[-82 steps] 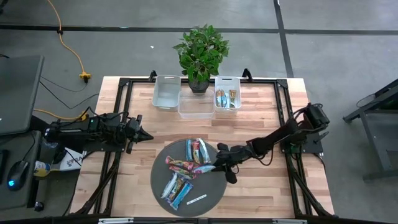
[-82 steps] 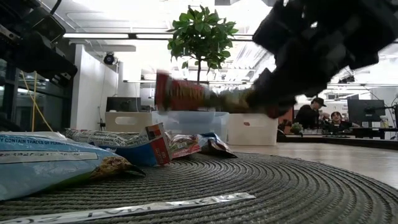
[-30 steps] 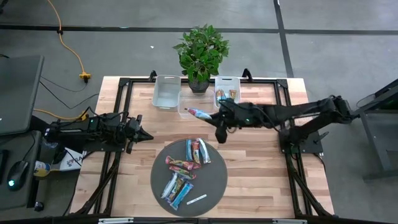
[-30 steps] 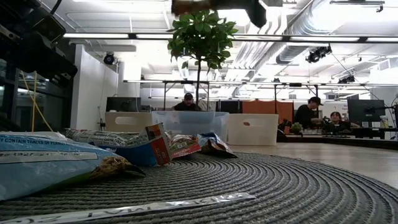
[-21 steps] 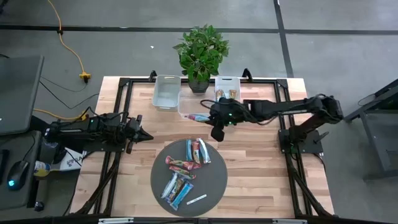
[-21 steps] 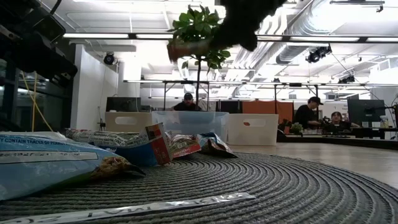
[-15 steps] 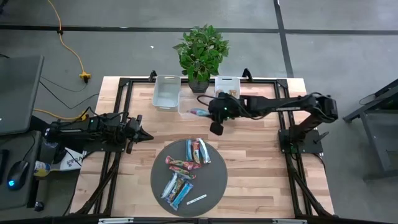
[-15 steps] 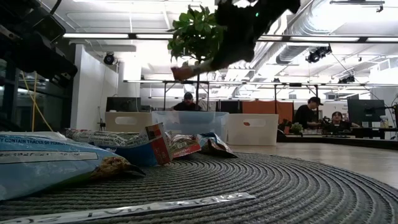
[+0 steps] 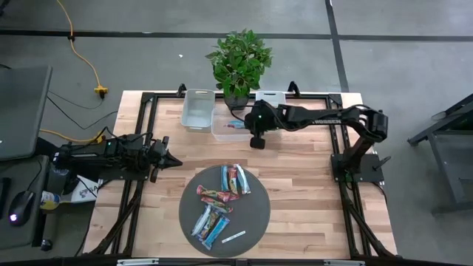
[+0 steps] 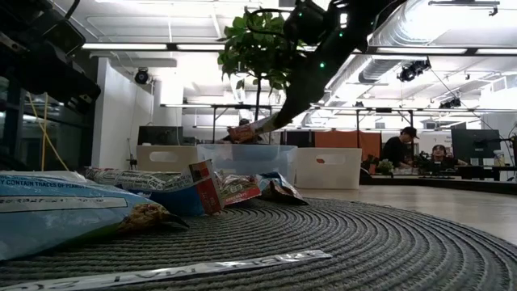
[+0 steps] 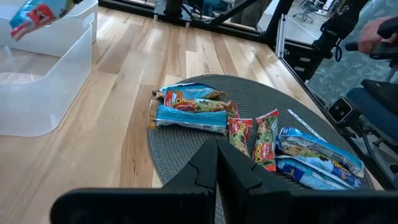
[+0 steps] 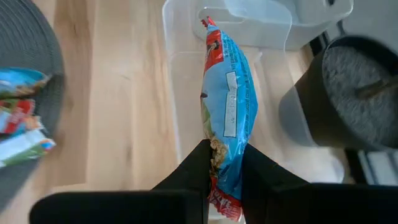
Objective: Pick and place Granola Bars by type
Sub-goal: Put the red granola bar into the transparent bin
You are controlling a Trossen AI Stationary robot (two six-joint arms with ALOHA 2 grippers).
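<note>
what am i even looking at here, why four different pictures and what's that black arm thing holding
It is a table robot with two dark arms, filmed at one moment by four cameras: one overhead, one at table height, one on each wrist. The right claw is shut on a blue and red granola bar, held over the clear middle bin by the potted plant. The left claw is shut, waiting at the table's left side. More granola bars lie on a round grey mat.
</note>
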